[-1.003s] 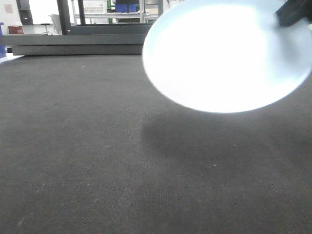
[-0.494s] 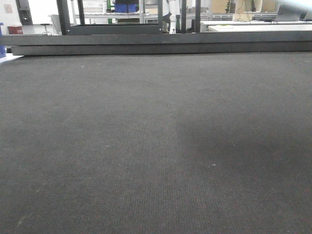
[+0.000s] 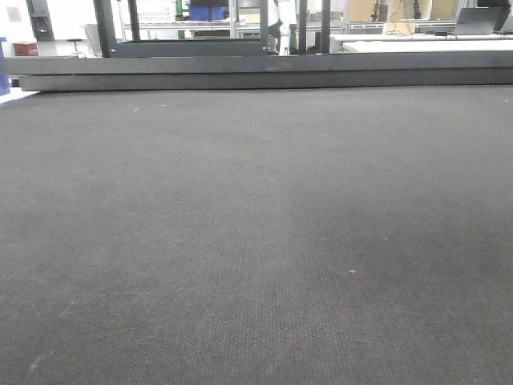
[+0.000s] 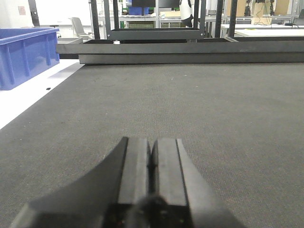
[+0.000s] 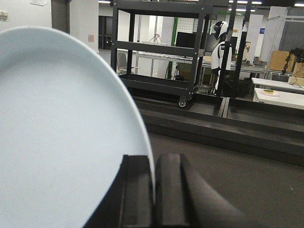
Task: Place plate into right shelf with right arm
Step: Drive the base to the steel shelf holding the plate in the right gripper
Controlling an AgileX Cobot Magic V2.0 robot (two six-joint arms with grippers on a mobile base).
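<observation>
Across the front view, a dark grey mat [image 3: 256,241] spreads. At the left wrist, the left gripper [image 4: 152,147] hovers over it, fingers pressed together. At the right wrist, the right gripper [image 5: 153,164] pinches the rim of the white plate [image 5: 61,142], held on edge.

My front view sits low over the mat [image 3: 256,241], facing 12 o'clock toward the far rail [image 3: 264,80]. The left wrist view looks the same way from close behind the left gripper [image 4: 151,142], sharing mat and rail. The right wrist view faces that rail too, with the plate [image 5: 61,133] close at 9 o'clock.
</observation>
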